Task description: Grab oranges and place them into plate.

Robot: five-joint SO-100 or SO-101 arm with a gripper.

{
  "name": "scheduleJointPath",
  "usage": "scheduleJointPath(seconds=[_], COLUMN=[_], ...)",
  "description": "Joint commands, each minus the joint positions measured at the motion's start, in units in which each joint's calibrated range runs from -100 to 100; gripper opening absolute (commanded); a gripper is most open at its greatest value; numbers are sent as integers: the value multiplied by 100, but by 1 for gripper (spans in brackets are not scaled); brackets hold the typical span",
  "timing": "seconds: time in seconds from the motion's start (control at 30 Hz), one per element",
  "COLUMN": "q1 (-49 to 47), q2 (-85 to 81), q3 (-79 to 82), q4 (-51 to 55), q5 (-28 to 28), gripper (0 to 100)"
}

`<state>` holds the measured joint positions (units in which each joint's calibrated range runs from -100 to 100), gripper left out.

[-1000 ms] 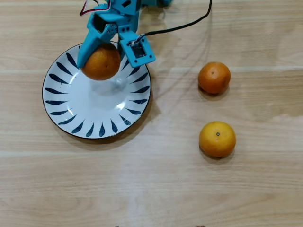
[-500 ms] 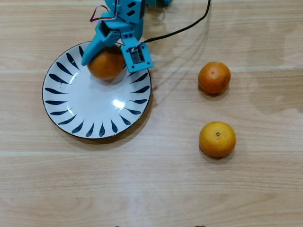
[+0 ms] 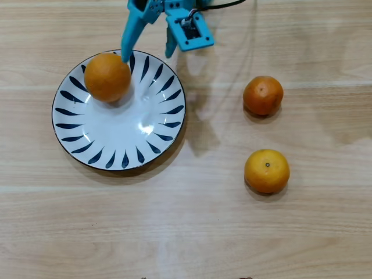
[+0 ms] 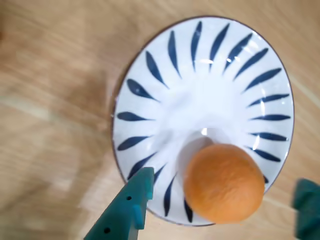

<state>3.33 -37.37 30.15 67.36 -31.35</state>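
Your gripper (image 3: 148, 52) is spread wide apart, holding nothing, above the plate's (image 3: 152, 136) far rim in the overhead view. 1 large orange (image 3: 107, 77) sits on the plate, upper left, clear of both fingers. 2 more rest on the table (image 3: 192, 226) well right: a darker orange (image 3: 263, 95) and a yellower orange (image 3: 267, 170).
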Motion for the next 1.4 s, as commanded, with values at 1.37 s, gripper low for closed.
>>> scheduleJointPath(seconds=[1.37], q1=[-3422], q2=[5436], q3=[-5853], q4=[2972], q5=[-3331], gripper=[13])
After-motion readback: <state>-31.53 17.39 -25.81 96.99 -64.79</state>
